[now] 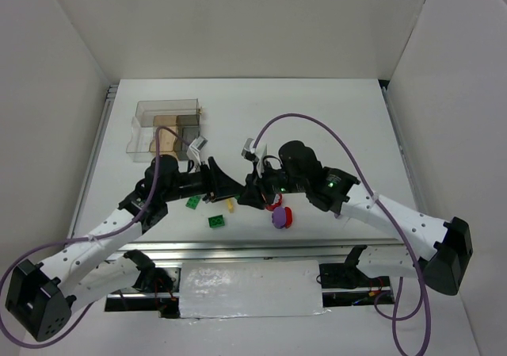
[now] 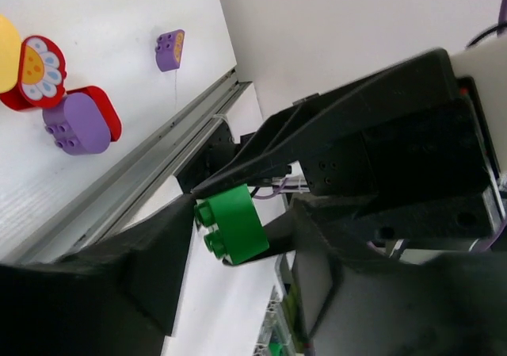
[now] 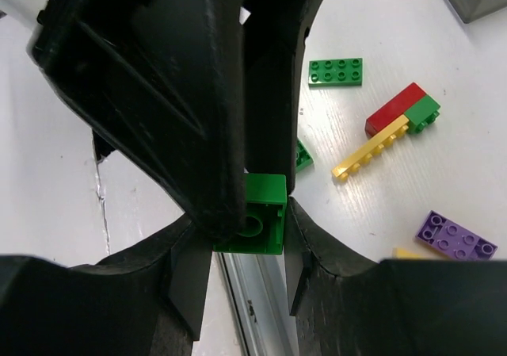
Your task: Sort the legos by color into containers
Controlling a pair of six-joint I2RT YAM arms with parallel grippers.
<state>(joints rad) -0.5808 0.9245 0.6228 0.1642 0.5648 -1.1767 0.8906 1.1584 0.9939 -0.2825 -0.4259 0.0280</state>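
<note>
— Jaws of the right gripper (image 3: 247, 241) were clamped on which object?

— On the small square green plastic brick (image 3: 252, 213). It was held off the white table (image 1: 333, 118), between the two arms and well apart from the clear plastic compartment box (image 1: 165, 106).

— And the left gripper (image 2: 242, 237)?

— Its fingers stood on either side of the same brick, one at the studs. Whether they pressed on it could not be told.

— What could have failed from this position?

— It read as a handover. Had the right jaws let go before the left grip was firm, the brick would probably have dropped to the table near the grey metal rail (image 2: 127, 183), or rolled off the edge. Had both arms pulled while gripping, the smooth brick could have twisted or sprung loose. Four black fingers crowded around one small piece might also have knocked each other.

— Anything farther out?

— Loose pieces lay unsorted on the table, among them a flat green plate (image 3: 336, 71) and a long yellow bar (image 3: 368, 154). A falling brick could have scattered them.
</note>
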